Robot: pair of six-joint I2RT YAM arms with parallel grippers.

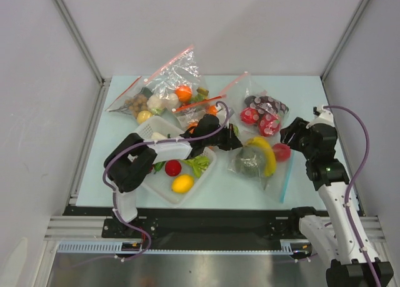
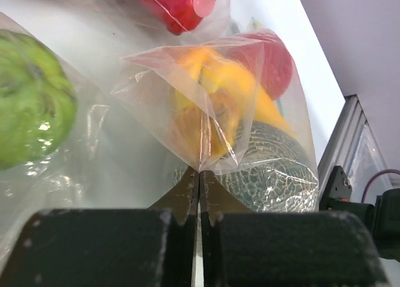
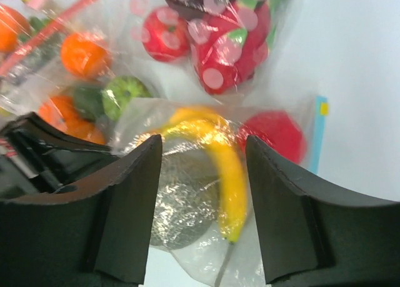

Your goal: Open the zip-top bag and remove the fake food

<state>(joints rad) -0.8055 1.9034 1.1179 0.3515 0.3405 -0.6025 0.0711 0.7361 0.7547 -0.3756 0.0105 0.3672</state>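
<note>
The zip-top bag (image 1: 274,179) lies right of centre, its light blue strip (image 1: 286,182) along the right edge. Inside it are fake food pieces: a netted melon (image 1: 250,162), a banana (image 1: 267,153) and a red fruit (image 1: 282,152). My left gripper (image 1: 236,142) is shut on the bag's left corner. In the left wrist view the jaws (image 2: 200,174) pinch a fold of clear plastic (image 2: 187,99). My right gripper (image 1: 290,134) hangs open above the bag's right side. Between its fingers (image 3: 203,174) show the banana (image 3: 226,168) and melon (image 3: 181,202) below.
A white tray (image 1: 203,182) with a lemon, a red fruit and green leaves sits under the left arm. Red-strip bags (image 1: 172,80) of toy food lie at the back, and a bag of red and dark toy food lies just behind the task bag. Walls close in left and right.
</note>
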